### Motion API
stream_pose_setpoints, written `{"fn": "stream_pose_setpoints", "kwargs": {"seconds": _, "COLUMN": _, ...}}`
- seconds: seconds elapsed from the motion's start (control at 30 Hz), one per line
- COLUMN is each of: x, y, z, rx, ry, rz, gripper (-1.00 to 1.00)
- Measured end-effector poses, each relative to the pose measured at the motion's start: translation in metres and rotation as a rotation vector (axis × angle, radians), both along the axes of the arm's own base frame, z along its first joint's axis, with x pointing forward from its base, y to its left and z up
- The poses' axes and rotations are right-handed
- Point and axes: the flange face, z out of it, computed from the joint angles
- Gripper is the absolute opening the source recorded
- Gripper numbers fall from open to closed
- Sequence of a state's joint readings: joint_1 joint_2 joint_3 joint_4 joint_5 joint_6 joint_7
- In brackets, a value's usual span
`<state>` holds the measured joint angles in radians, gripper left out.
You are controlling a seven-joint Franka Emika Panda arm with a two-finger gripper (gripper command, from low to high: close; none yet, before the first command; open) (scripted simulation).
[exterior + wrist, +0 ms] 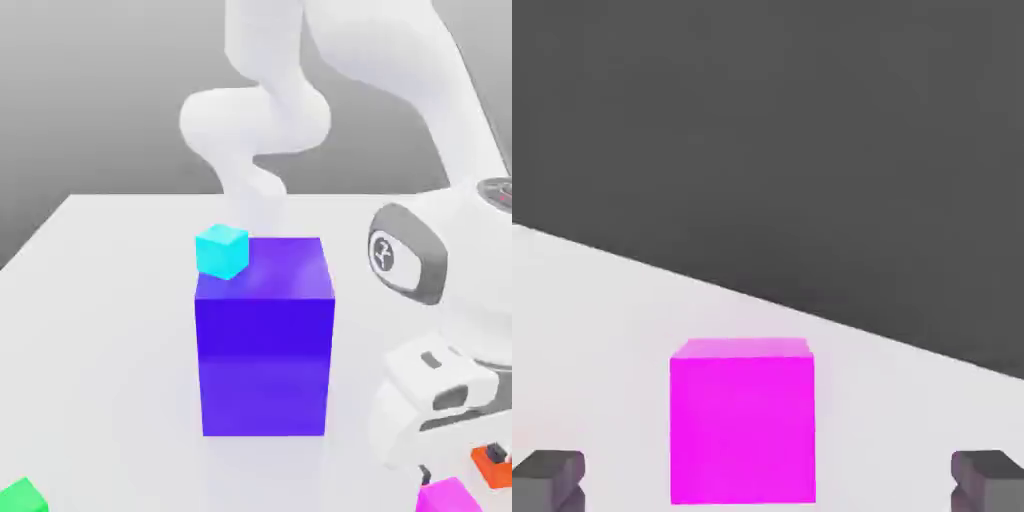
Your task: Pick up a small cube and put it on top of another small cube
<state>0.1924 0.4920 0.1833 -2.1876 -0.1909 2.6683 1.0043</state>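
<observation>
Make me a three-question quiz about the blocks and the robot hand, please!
1. Where is the cyan cube?
A. on the big blue block
B. on the table
C. in the gripper

2. What colour is the cube between the fingers?
A. green
B. magenta
C. orange

3. How is the gripper?
A. shut on a cube
B. open around a cube
C. shut, holding nothing

Answers: 1 A, it sits on the block's top corner. 2 B, the magenta cube is in the gap in the hand view. 3 B, both fingers stand apart from the cube's sides.
</observation>
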Motion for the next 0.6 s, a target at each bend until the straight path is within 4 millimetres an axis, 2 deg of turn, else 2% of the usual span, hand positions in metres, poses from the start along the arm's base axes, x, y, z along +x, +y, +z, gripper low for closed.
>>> {"fn": "stream_pose_setpoints", "kwargs": {"seconds": 0.03, "x": -0.001, "y": 0.0, "z": -0.015, "rx": 0.0, "ry": 0.002, "rz": 0.001, "gripper": 0.0}}
{"fn": "stream_pose_setpoints", "kwargs": {"seconds": 0.07, "x": -0.001, "y": 0.0, "z": -0.028, "rx": 0.0, "ry": 0.002, "rz": 0.001, "gripper": -1.0}}
{"fn": "stream_pose_setpoints", "kwargs": {"seconds": 0.23, "x": -0.001, "y": 0.0, "z": -0.028, "rx": 0.0, "ry": 0.002, "rz": 0.001, "gripper": -1.0}}
{"fn": "stream_pose_setpoints", "kwargs": {"seconds": 0.27, "x": -0.002, "y": 0.0, "z": -0.034, "rx": 0.0, "ry": 0.002, "rz": 0.002, "gripper": -1.0}}
{"fn": "stream_pose_setpoints", "kwargs": {"seconds": 0.33, "x": -0.001, "y": 0.001, "z": -0.019, "rx": 0.0, "ry": 0.003, "rz": 0.001, "gripper": -1.0}}
{"fn": "stream_pose_setpoints", "kwargs": {"seconds": 0.43, "x": 0.0, "y": -0.002, "z": 0.02, "rx": 0.0, "ry": 0.003, "rz": -0.003, "gripper": -1.0}}
{"fn": "stream_pose_setpoints", "kwargs": {"seconds": 0.47, "x": 0.007, "y": -0.02, "z": 0.027, "rx": -0.004, "ry": 0.005, "rz": -0.039, "gripper": -1.0}}
{"fn": "stream_pose_setpoints", "kwargs": {"seconds": 0.6, "x": 0.037, "y": -0.119, "z": 0.037, "rx": -0.014, "ry": 0.014, "rz": -0.226, "gripper": -1.0}}
